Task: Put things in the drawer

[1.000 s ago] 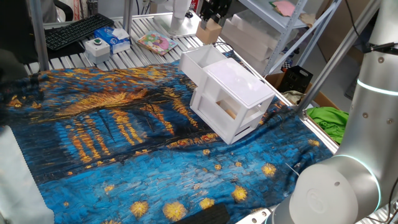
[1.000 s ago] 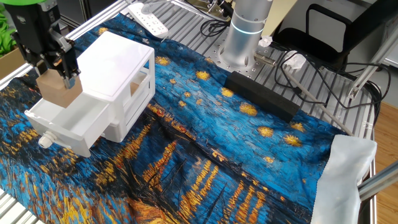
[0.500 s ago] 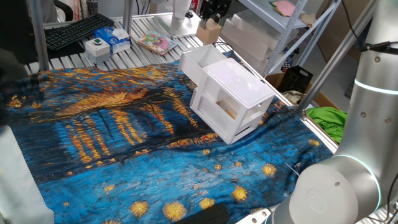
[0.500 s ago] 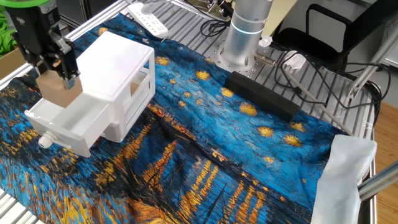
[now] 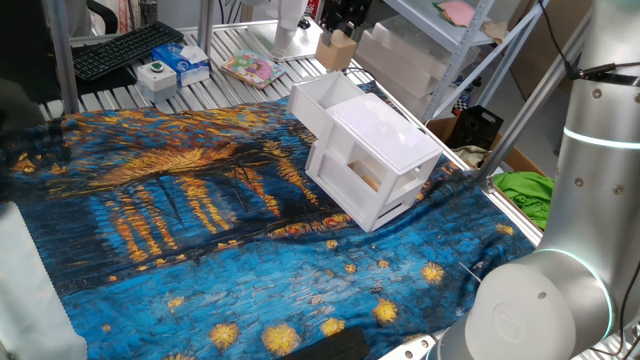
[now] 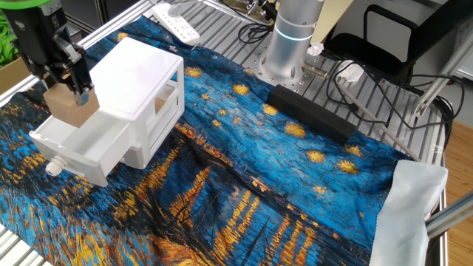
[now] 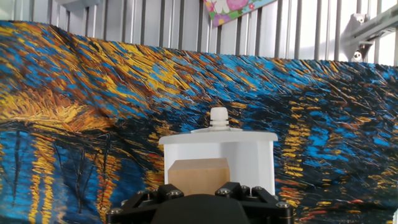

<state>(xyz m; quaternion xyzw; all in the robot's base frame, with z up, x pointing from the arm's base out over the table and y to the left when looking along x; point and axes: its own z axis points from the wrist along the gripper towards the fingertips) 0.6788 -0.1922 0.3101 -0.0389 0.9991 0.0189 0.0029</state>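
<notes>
The tan block (image 6: 69, 108) is held in my gripper (image 6: 66, 90), which is shut on it. It hangs just above the upper drawer (image 6: 81, 148), which is pulled out of the white cabinet (image 6: 137, 74). In the first fixed view the gripper (image 5: 338, 22) and block (image 5: 338, 50) are at the far end of the open drawer (image 5: 322, 100). In the hand view the block (image 7: 199, 175) sits over the drawer's inside, short of its front wall and knob (image 7: 219, 116). The fingertips are hidden there by the hand's black body.
A tan item shows through the lower drawer's slot (image 5: 368, 180). A button box (image 5: 157, 74), keyboard (image 5: 120, 50) and picture book (image 5: 250, 68) lie beyond the cloth. A black bar (image 6: 310, 112), power strip (image 6: 176, 22) and the arm's base (image 6: 292, 37) stand on the other side.
The gripper and the block stay in almost the same place over the drawer. Only the arm's upper link has shifted slightly.
</notes>
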